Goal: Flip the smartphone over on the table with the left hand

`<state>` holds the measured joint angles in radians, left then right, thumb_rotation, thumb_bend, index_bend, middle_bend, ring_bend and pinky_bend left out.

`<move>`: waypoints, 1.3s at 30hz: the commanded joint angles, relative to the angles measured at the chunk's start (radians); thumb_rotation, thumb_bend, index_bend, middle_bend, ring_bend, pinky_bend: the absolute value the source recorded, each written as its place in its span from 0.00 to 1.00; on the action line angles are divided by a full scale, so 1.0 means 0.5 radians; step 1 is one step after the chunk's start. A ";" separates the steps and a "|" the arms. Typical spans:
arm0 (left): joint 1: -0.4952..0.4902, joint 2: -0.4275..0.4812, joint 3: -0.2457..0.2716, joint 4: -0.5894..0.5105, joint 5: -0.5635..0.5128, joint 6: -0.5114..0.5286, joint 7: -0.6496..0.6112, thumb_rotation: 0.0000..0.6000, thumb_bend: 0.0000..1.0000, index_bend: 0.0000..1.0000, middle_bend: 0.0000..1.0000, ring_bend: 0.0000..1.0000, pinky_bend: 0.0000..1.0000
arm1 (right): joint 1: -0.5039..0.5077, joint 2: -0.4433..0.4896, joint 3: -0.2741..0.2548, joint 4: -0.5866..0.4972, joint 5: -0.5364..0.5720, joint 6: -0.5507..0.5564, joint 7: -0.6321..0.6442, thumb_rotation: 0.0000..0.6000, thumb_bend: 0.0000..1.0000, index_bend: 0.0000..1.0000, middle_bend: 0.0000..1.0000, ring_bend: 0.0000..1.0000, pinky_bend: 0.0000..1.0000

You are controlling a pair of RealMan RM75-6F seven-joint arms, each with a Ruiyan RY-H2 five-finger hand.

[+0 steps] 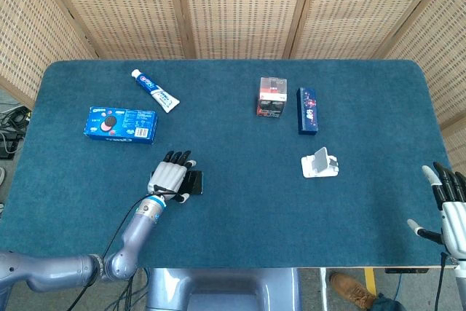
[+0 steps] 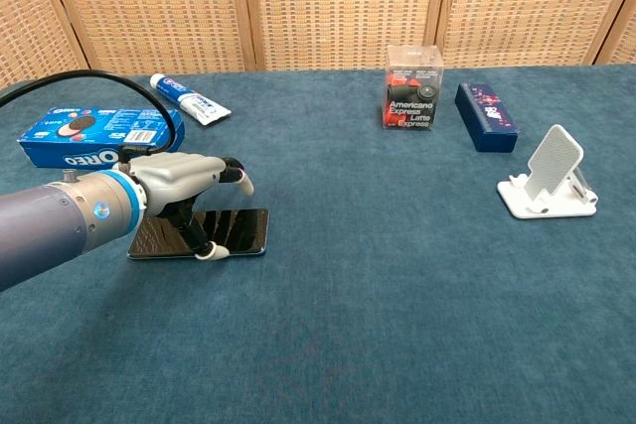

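Note:
The black smartphone (image 2: 246, 230) lies flat, screen up, on the blue table near its left front. My left hand (image 2: 185, 182) reaches over the phone from the left, fingers stretched out and apart above the glass. Its thumb points down at the phone's near edge. Whether any finger touches the phone I cannot tell. From the head view the left hand (image 1: 170, 178) covers most of the smartphone (image 1: 196, 182), leaving only its right end showing. My right hand (image 1: 448, 205) hovers above the table's right front corner, fingers apart, holding nothing.
An Oreo box (image 2: 84, 136) and a toothpaste tube (image 2: 189, 98) lie behind the phone at the left. A clear coffee box (image 2: 413, 86), a dark blue box (image 2: 486, 117) and a white phone stand (image 2: 550, 189) are at the right.

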<state>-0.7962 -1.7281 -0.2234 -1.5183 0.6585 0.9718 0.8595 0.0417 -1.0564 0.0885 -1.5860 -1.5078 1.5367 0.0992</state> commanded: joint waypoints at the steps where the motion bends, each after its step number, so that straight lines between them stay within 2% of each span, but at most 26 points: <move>1: -0.039 -0.032 -0.006 0.035 -0.029 -0.036 -0.036 1.00 0.24 0.20 0.00 0.00 0.00 | 0.001 0.002 0.001 0.000 0.000 -0.002 0.006 1.00 0.00 0.01 0.00 0.00 0.00; 21: -0.139 -0.079 0.064 0.089 -0.152 0.027 -0.081 1.00 0.24 0.23 0.00 0.00 0.00 | 0.002 0.011 0.008 0.014 0.014 -0.006 0.051 1.00 0.00 0.01 0.00 0.00 0.00; 23: -0.143 -0.077 0.070 0.082 -0.154 0.024 -0.091 1.00 0.24 0.26 0.00 0.00 0.00 | 0.003 0.011 0.008 0.009 0.015 -0.005 0.046 1.00 0.00 0.01 0.00 0.00 0.00; 28: -0.147 -0.084 0.088 0.079 -0.145 0.054 -0.113 1.00 0.26 0.43 0.00 0.00 0.00 | 0.000 0.012 0.009 0.016 0.020 -0.005 0.056 1.00 0.00 0.01 0.00 0.00 0.00; 30: -0.147 -0.088 0.094 0.077 -0.143 0.068 -0.118 1.00 0.26 0.47 0.00 0.00 0.00 | 0.001 0.012 0.009 0.017 0.018 -0.004 0.060 1.00 0.00 0.01 0.00 0.00 0.00; 39: -0.136 -0.058 0.093 0.022 -0.105 0.090 -0.198 1.00 0.26 0.49 0.00 0.00 0.00 | 0.000 0.016 0.009 0.012 0.015 -0.001 0.069 1.00 0.00 0.01 0.00 0.00 0.00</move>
<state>-0.8654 -1.7603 -0.1754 -1.5036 0.6027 1.0155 0.7645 0.0416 -1.0486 0.0928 -1.5795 -1.5002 1.5362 0.1338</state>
